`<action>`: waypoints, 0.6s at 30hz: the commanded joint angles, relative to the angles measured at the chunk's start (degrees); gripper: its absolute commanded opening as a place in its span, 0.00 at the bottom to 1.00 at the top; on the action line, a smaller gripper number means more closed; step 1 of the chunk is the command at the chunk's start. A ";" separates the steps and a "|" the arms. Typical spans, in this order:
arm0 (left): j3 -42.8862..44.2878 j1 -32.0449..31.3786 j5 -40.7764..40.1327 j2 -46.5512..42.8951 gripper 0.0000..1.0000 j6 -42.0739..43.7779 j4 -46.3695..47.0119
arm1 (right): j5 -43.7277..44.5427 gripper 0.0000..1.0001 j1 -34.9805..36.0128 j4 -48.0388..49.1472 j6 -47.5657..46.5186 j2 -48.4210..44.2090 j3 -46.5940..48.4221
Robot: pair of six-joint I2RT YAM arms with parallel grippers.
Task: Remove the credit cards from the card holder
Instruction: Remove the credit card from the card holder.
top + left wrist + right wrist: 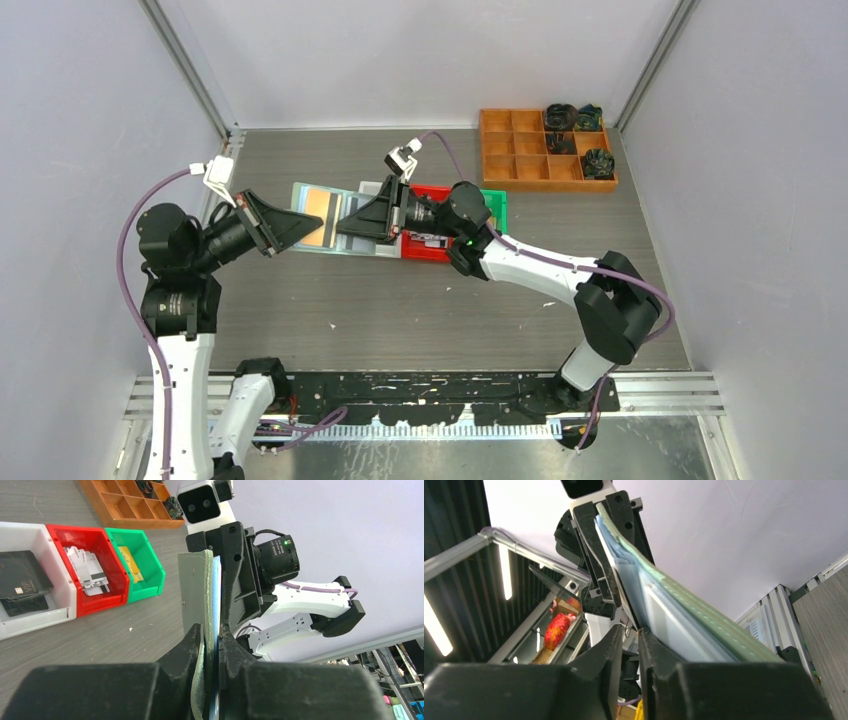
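Item 1, left gripper (210, 647): clenched on the mint card holder (196, 587), held flat. Item 2, right gripper (638, 642): jaws nearly together, pinching its pale inner leaves.

Pale grey walls (90, 100); dark woodgrain table (400, 310)

The top camera sits high behind the arm bases, looking down over the whole bench (400, 310), with the card holder (345, 208) small at mid-frame. The left wrist camera sights along the left fingers (185, 650), close and edge-on to the card holder (197, 590). The right wrist camera, sighting along the right fingers (606, 650), faces it from the opposite end.
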 commanded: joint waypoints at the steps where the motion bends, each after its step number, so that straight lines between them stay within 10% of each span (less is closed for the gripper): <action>1: -0.85 -0.89 4.47 -0.42 0.10 -1.28 1.78 | 6.58 0.18 1.32 0.17 -2.30 -1.71 3.95; 7: -0.72 -0.89 6.74 -0.85 0.10 -2.27 3.05 | 10.24 0.01 1.20 -7.09 -6.93 -4.65 1.61; 18: 0.62 -0.85 8.68 0.01 0.12 -4.15 4.72 | 11.42 0.01 -0.79 -10.08 -9.99 -8.89 -4.72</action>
